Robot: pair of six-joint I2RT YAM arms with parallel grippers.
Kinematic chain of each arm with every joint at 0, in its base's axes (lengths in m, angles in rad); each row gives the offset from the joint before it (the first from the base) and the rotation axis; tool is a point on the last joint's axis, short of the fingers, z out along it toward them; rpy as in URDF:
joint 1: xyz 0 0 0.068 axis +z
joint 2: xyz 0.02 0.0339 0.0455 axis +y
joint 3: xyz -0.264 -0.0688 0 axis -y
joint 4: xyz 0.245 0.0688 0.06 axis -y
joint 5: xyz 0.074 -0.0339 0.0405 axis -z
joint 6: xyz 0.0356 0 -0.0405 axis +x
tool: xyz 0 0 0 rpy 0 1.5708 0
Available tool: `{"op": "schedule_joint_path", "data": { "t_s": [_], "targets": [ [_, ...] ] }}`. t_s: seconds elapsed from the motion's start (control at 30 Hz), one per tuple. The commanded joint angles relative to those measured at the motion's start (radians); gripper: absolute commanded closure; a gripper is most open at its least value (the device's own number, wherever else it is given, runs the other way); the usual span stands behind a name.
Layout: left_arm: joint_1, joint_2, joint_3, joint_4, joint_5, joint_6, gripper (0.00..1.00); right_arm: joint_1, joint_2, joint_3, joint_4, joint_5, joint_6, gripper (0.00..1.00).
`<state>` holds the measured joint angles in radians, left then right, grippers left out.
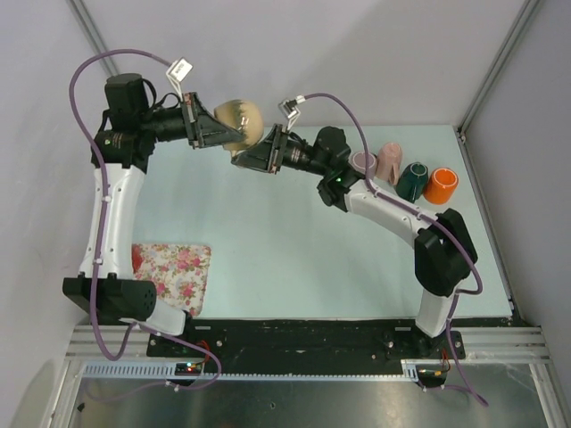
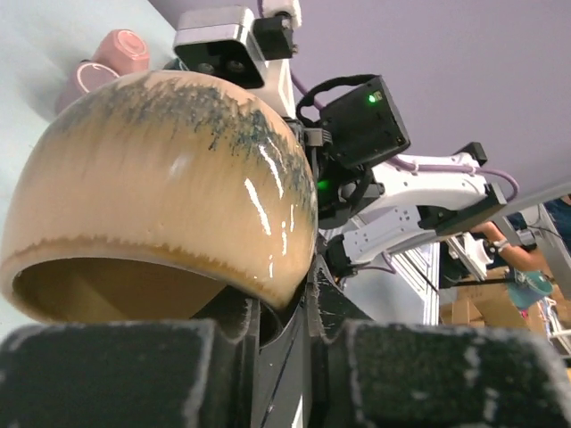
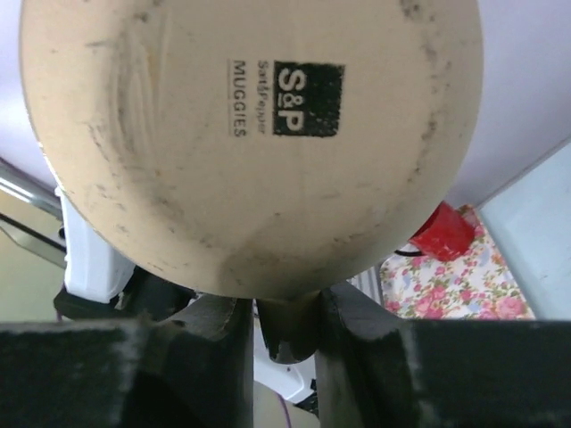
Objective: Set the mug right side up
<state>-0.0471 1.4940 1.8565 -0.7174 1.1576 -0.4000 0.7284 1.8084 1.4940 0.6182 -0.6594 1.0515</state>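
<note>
Tan speckled mug (image 1: 241, 118): right gripper (image 3: 287, 323) is pinching it, that wrist view alone showing the stamped base (image 3: 250, 143); left gripper (image 2: 284, 328) is seemingly clamping its rim (image 2: 134, 254).

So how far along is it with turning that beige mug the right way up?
Done: the mug is off the table, lifted in mid-air. In hand: the right gripper grips it from the base side and the left gripper pinches its rim. To do: it seems tipped on its side, so it has yet to be turned opening-up and set down.
</note>
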Motion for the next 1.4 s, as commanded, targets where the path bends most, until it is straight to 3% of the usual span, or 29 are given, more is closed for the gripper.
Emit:
{"op": "schedule_joint_path", "data": {
  "t_s": [0.0, 0.1, 0.13, 0.2, 0.37, 0.5, 0.7, 0.9, 1.37],
  "targets": [
    [-0.004, -0.017, -0.052, 0.097, -0.136, -0.045, 0.99, 0.030, 0.012, 0.067, -0.051, -0.040, -0.087, 0.67],
    [0.019, -0.070, -0.144, 0.095, -0.261, 0.036, 1.00, 0.022, -0.003, 0.053, -0.255, 0.002, -0.224, 0.20],
    [0.027, -0.089, -0.171, 0.084, -0.344, 0.102, 1.00, 0.019, -0.014, 0.041, -0.331, 0.028, -0.270, 0.11],
    [0.032, -0.129, -0.219, 0.025, -0.541, 0.263, 1.00, 0.014, -0.033, 0.022, -0.460, 0.071, -0.366, 0.03],
    [0.033, -0.168, -0.330, -0.196, -0.904, 0.617, 1.00, -0.001, -0.059, -0.011, -0.719, 0.131, -0.544, 0.01],
    [0.063, -0.178, -0.476, -0.351, -1.032, 0.742, 1.00, -0.007, -0.088, -0.043, -0.829, 0.184, -0.623, 0.01],
    [0.207, -0.205, -0.708, -0.366, -1.024, 0.860, 1.00, -0.010, -0.108, -0.084, -0.834, 0.234, -0.658, 0.01],
    [0.338, -0.114, -0.829, -0.243, -1.069, 0.909, 1.00, -0.033, -0.109, -0.086, -0.817, 0.231, -0.639, 0.01],
    [0.441, 0.030, -0.843, -0.199, -0.890, 0.977, 1.00, -0.062, -0.142, -0.086, -0.852, 0.262, -0.655, 0.01]
  ]
}}
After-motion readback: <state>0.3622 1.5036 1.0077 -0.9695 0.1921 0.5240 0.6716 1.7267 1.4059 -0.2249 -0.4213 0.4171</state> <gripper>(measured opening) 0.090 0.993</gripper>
